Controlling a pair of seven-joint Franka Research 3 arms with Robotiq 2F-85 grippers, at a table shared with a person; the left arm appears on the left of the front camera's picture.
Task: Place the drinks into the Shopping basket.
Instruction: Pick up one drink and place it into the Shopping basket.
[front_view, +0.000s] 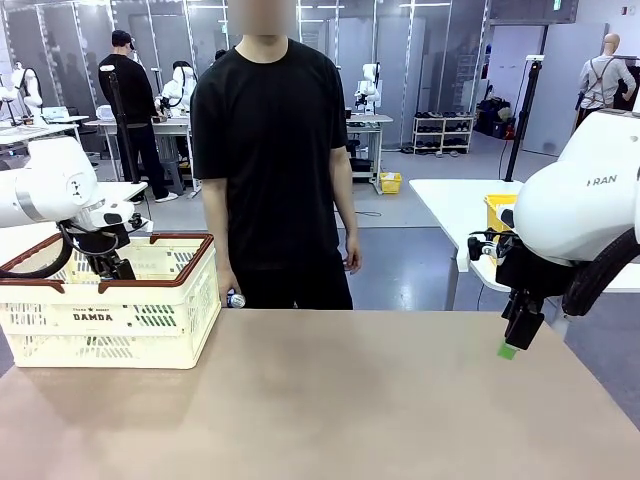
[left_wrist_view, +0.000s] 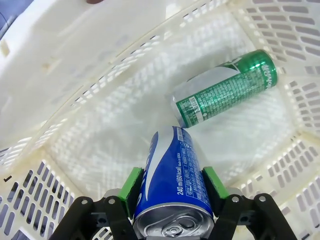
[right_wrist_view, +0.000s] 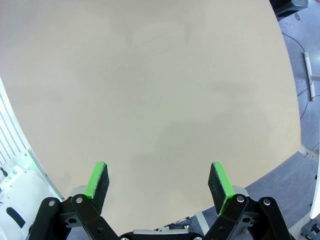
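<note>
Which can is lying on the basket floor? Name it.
The green can: it lies on its side on the Shopping basket floor, free of any grip. The blue can is clamped between the left gripper pads above it.

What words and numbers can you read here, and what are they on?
"DAMDA": on the side of the Shopping basket; the small line above it is too blurred.
"240 ml(60 kcal)": on the blue can held in the left tool.
"RAN": on the right arm.
Green can: print too small to read.
</note>
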